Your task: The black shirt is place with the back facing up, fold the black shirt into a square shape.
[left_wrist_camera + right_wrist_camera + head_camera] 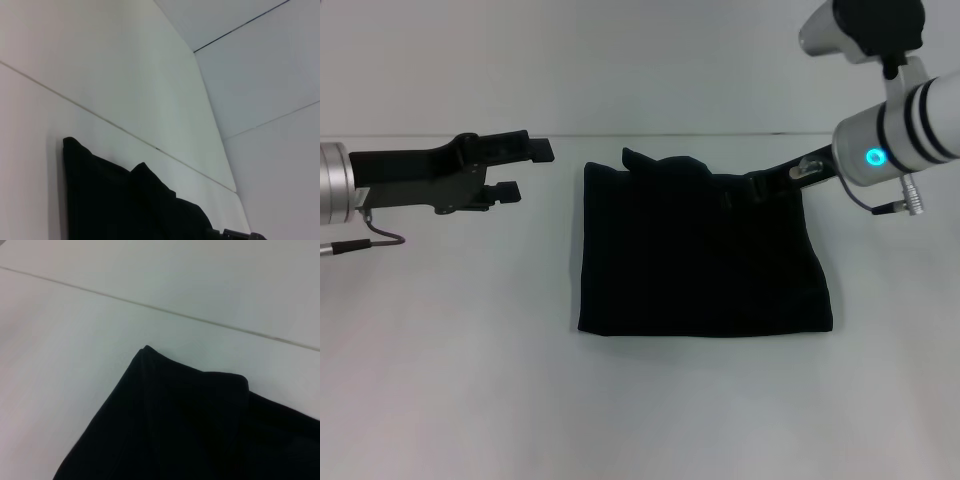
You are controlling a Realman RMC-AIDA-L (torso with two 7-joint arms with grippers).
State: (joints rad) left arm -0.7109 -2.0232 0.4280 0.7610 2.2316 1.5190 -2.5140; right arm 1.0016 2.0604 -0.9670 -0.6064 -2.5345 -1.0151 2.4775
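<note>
The black shirt [700, 255] lies folded into a rough square in the middle of the white table, with a small bunched hump along its far edge. My left gripper [523, 170] hovers open to the left of the shirt's far left corner, apart from the cloth and holding nothing. My right gripper [775, 180] reaches down to the shirt's far right corner, where its dark tip blends into the cloth. The left wrist view shows the shirt [115, 205] along its far edge. In the right wrist view, a layered corner of the shirt [190, 425] is visible.
The white table [440, 350] stretches around the shirt on all sides. Its far edge meets a pale wall [640, 60] just behind the shirt. The right arm [900, 140] hangs over the far right of the table.
</note>
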